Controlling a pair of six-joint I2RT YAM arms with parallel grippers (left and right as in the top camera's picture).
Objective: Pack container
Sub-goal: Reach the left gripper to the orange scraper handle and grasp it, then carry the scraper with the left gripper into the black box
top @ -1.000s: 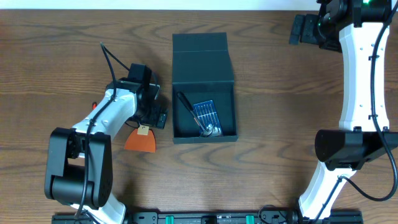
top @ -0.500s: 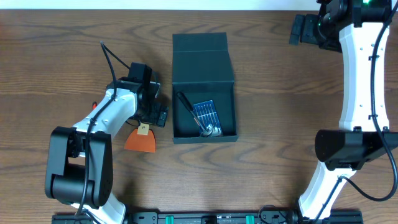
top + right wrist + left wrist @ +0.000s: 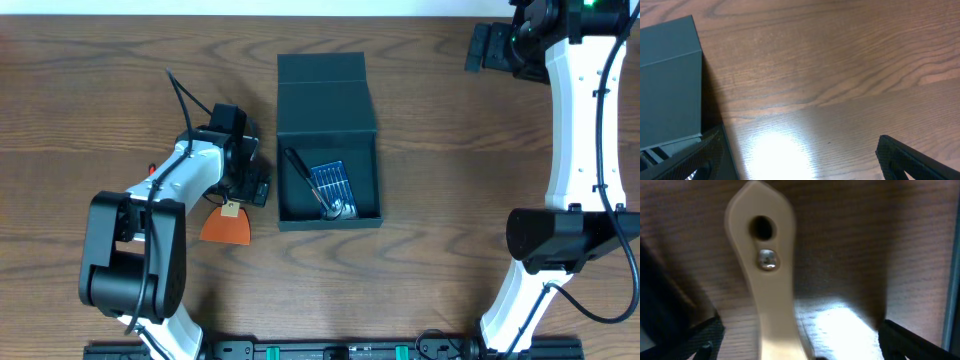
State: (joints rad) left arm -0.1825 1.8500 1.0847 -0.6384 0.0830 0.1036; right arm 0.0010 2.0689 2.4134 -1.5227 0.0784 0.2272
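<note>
The dark teal container [image 3: 328, 110] stands open at the table's middle, its flap lid folded back; its corner also shows in the right wrist view [image 3: 670, 75]. Inside lie a black pen-like tool [image 3: 298, 166], a blue bit set [image 3: 330, 181] and a small metal piece [image 3: 338, 208]. An orange scraper [image 3: 226, 226] with a beige handle [image 3: 767, 280] lies left of the container. My left gripper [image 3: 243, 192] [image 3: 800, 347] is open, low over the table, with the handle between its jaws and untouched. My right gripper [image 3: 482, 47] [image 3: 805, 160] is open and empty at the far right back.
The brown wooden table [image 3: 450, 160] runs under everything. The left arm's black cable [image 3: 178, 95] loops up behind its wrist. The right arm's white link [image 3: 575, 110] hangs along the right side.
The left arm's elbow has shifted slightly to the right; its gripper stays at the scraper's handle. The right arm and the container have not moved.
</note>
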